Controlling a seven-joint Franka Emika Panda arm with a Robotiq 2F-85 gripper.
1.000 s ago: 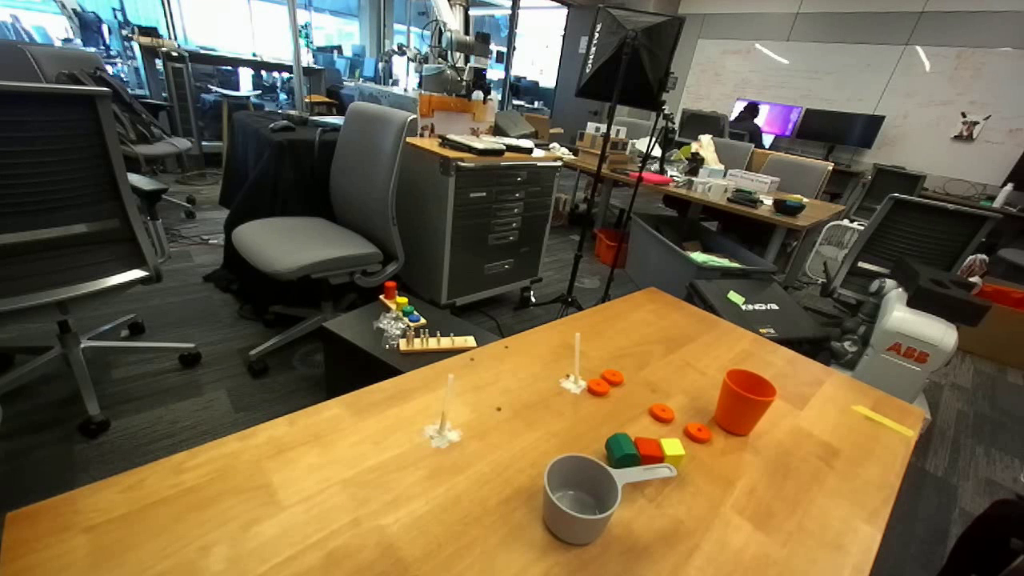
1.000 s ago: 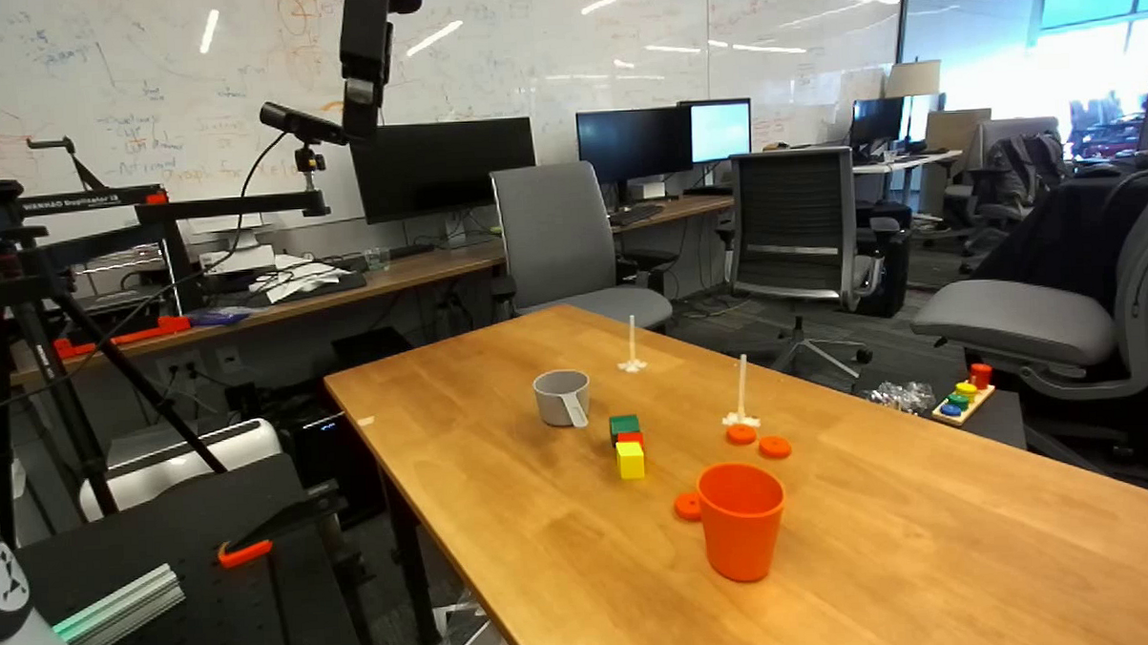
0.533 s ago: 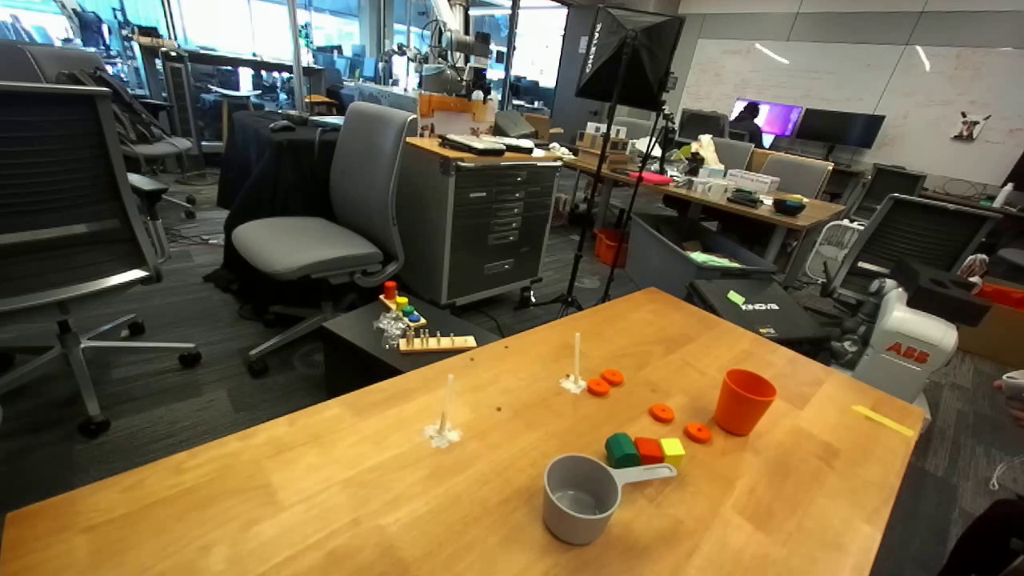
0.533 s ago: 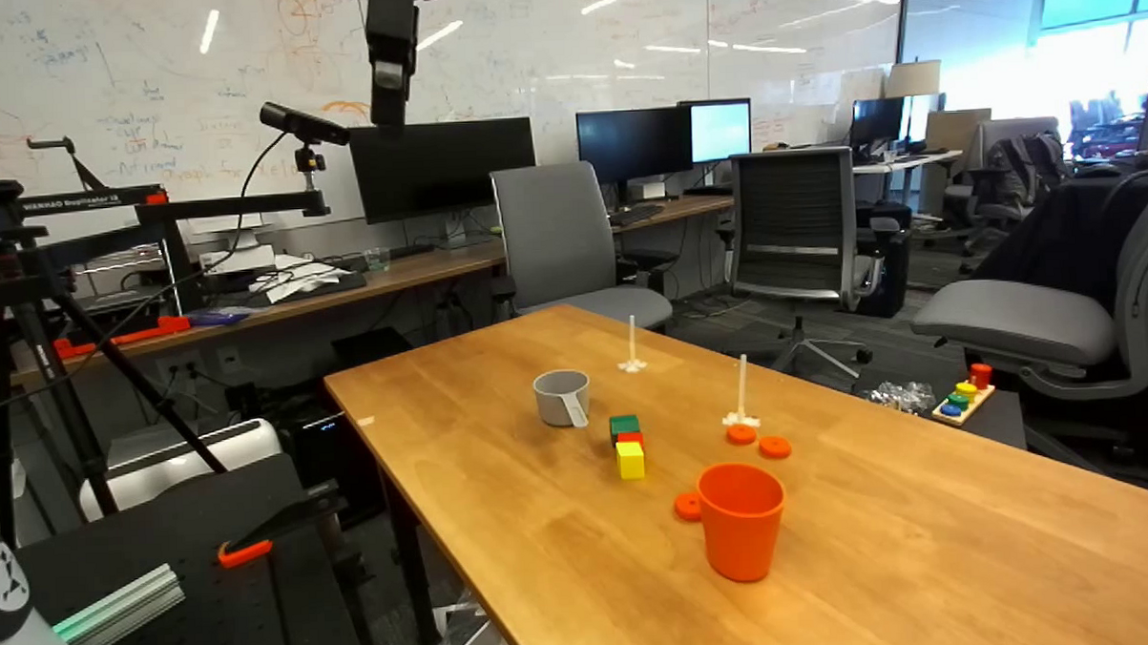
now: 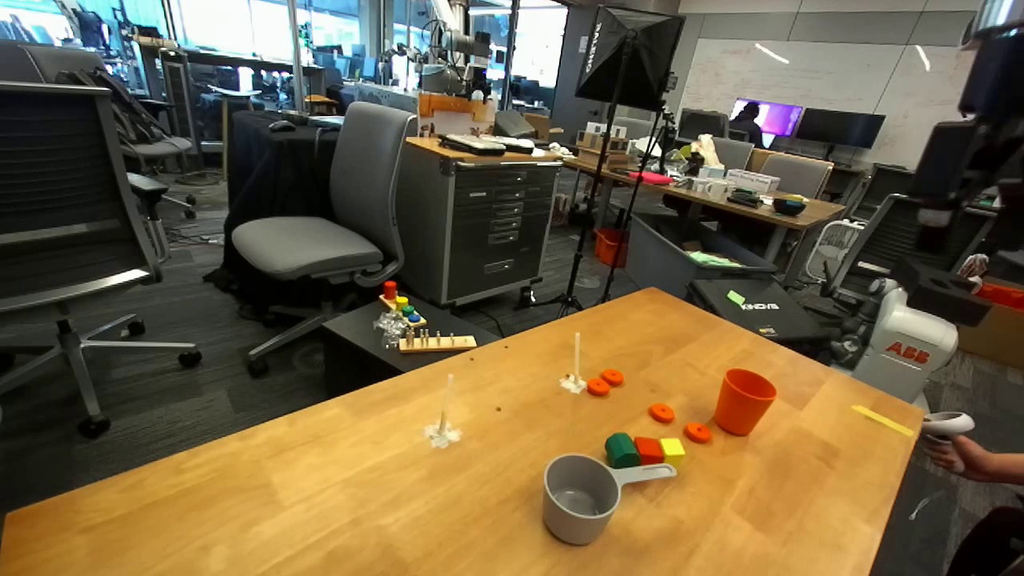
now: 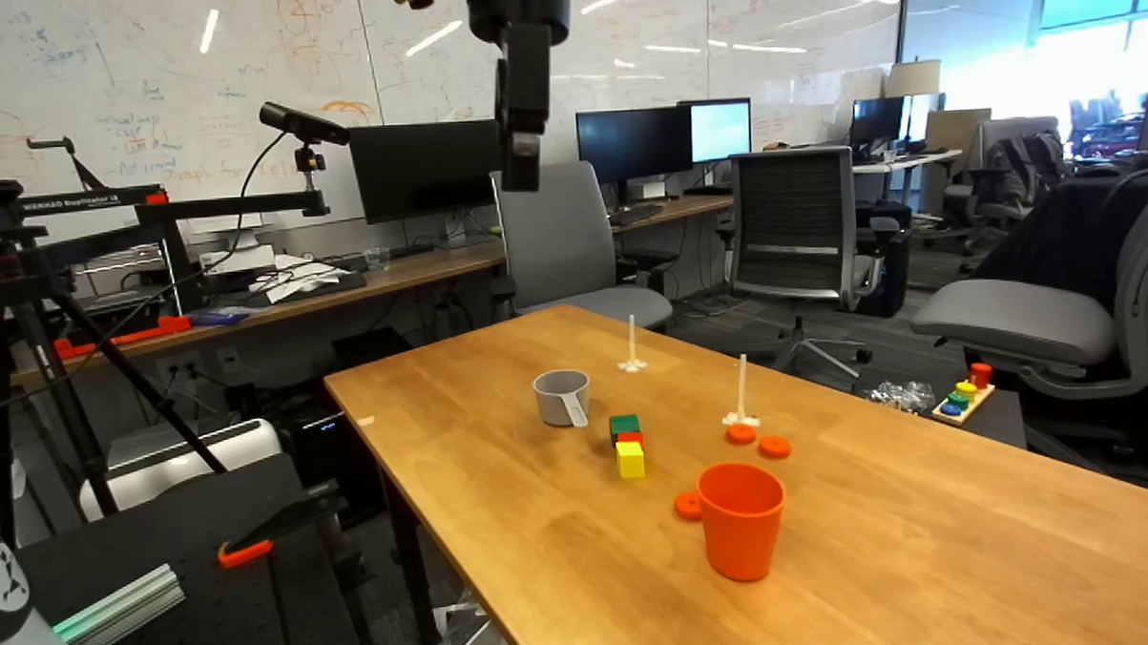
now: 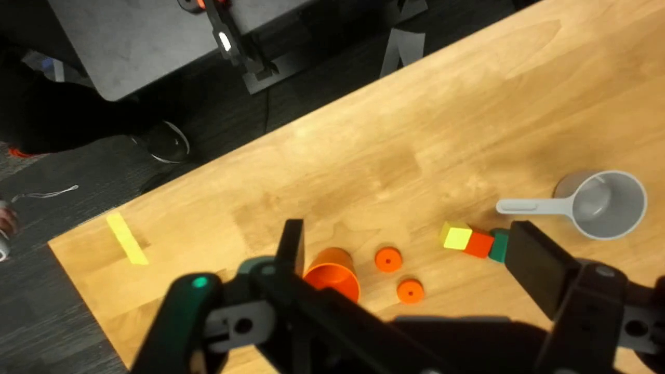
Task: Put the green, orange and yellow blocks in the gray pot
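Wrist view: the gripper (image 7: 408,227) has its jaws spread wide, the table (image 7: 311,171) showing between its fingers (image 7: 540,270). The pot (image 7: 608,205) stands upright outside this span, past one finger. On the side of the pot where its handle (image 7: 535,206) points, the green block (image 7: 499,245), orange block (image 7: 478,244) and yellow block (image 7: 457,238) rest on the table in a touching row, in that order away from the pot. All three show in the gap, toward the finger nearer the pot, which partly covers the green block. The cup (image 7: 336,275), on the same side but well apart from the pot, is partly hidden by the farther finger.

In an exterior view, four discs (image 5: 662,413) and two pegs (image 5: 577,358) are seen beyond the pot, whose handle shows in front of the row. The gripper, dark and blurred, is above the pot's level and well apart from it.

In an exterior view, a chair (image 6: 557,242) stands behind the pot. The gripper hangs well above the level of pot and blocks; its fingers overlap here, so their spread cannot be judged from this angle.
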